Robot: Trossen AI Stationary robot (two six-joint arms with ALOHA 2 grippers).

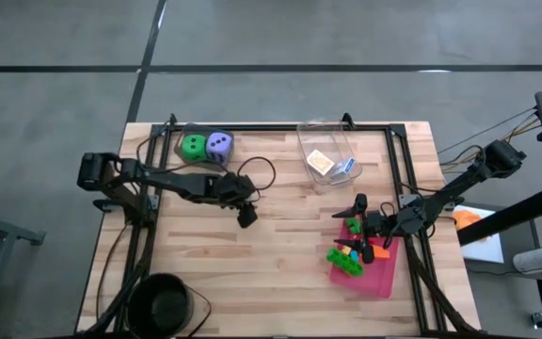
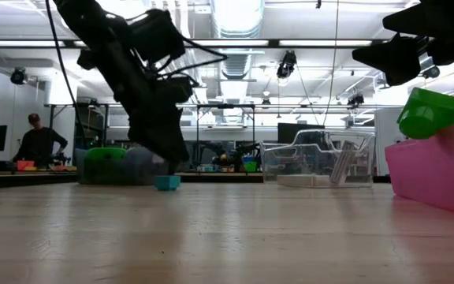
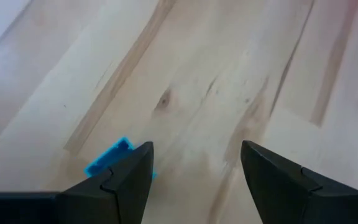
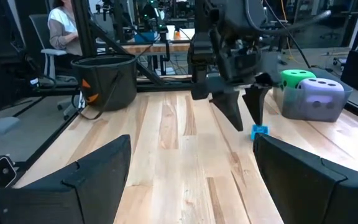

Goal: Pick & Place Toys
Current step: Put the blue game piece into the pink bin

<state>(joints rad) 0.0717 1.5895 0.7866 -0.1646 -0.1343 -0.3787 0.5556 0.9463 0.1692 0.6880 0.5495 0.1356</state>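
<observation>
Where wood table (image 1: 280, 273) ends, lit workshop.

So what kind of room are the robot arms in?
Probably a robotics lab or workshop: a framed wooden table, ceiling lights over more benches, and a person working at one.

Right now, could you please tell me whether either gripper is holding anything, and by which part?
Nothing is held. The left gripper stands open beside the small blue brick; the right gripper is open and empty above the pink tray.
</observation>
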